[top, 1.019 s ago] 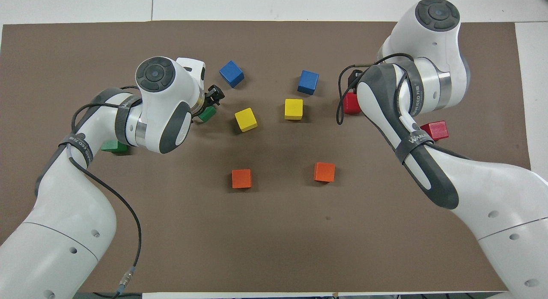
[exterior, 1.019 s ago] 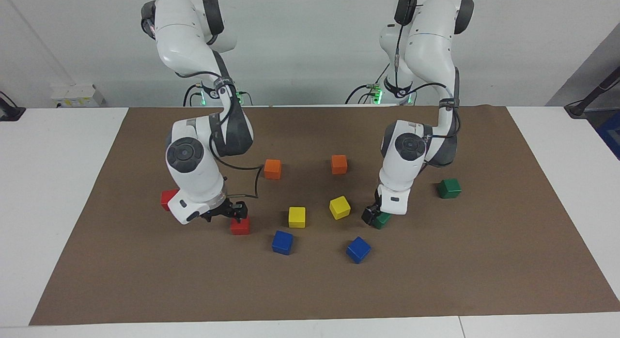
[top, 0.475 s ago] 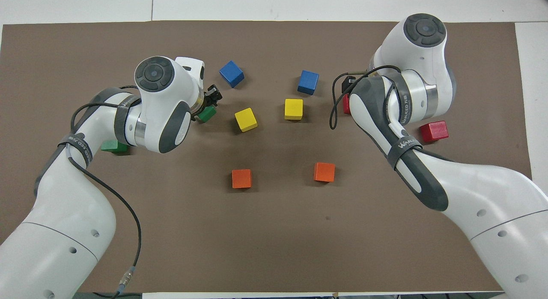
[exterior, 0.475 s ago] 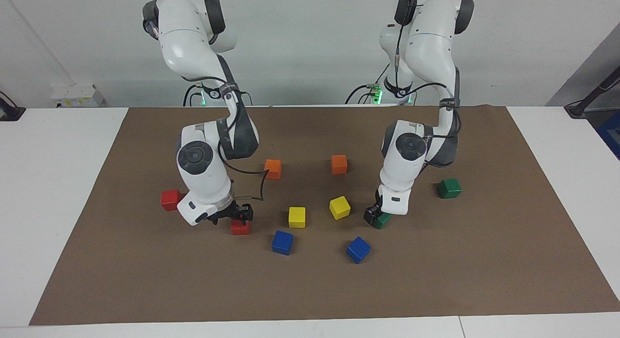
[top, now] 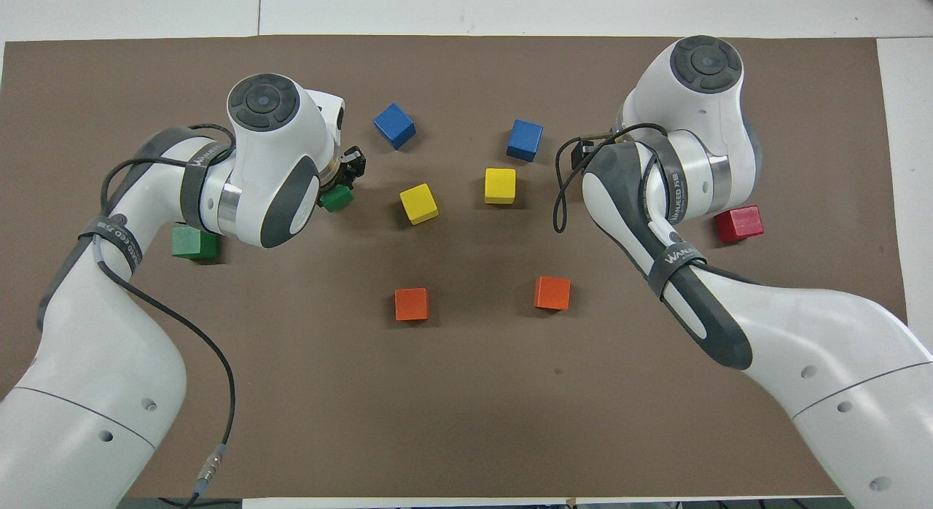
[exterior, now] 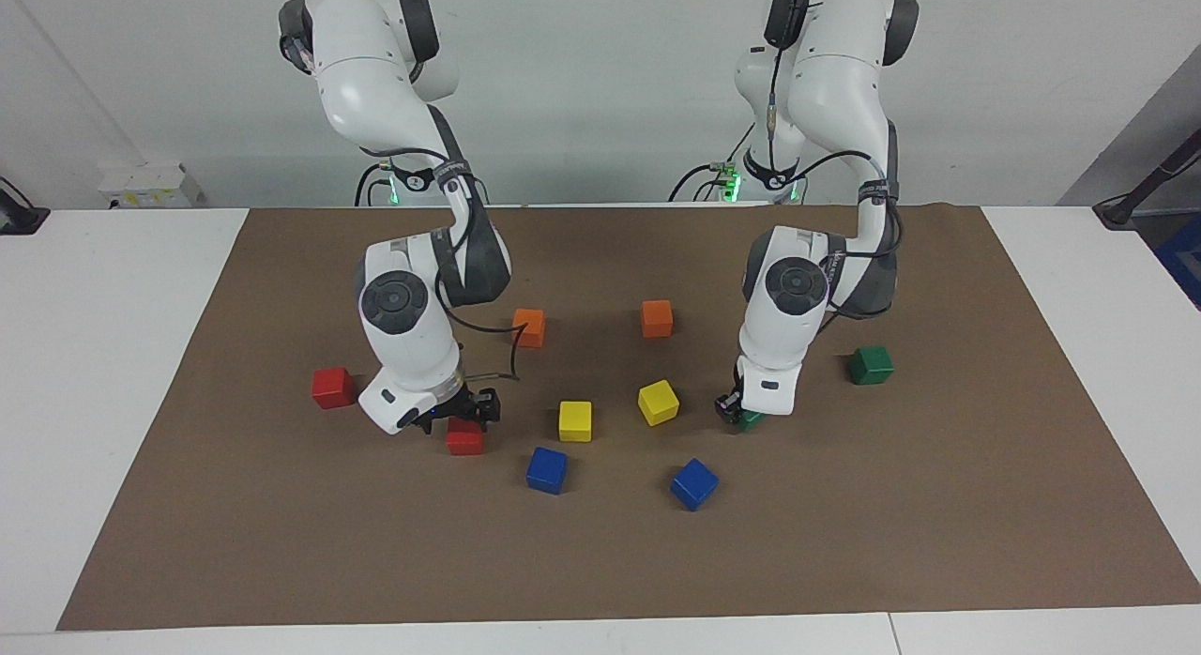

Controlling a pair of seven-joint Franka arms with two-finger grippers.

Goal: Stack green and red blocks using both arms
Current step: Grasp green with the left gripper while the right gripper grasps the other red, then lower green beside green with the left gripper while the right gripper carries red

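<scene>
My left gripper [exterior: 737, 413] is down at the mat, shut on a dark green block [exterior: 751, 420], whose corner shows beside the wrist from overhead [top: 337, 198]. The second green block [exterior: 871, 364] lies alone toward the left arm's end of the table. My right gripper [exterior: 474, 413] hangs open just over a red block [exterior: 464, 437], which stands on the mat. From overhead that block is hidden under the right arm. The other red block [exterior: 332, 388] sits toward the right arm's end.
Two yellow cubes [exterior: 575, 420] [exterior: 658, 402] lie between the grippers. Two blue cubes [exterior: 547, 469] [exterior: 694, 483] lie farther from the robots, two orange cubes [exterior: 528, 327] [exterior: 657, 318] nearer. All rest on a brown mat [exterior: 844, 542].
The left gripper closed on the green block and shifted it slightly. The right gripper slid a little toward the table's middle above the red block, which stayed put.
</scene>
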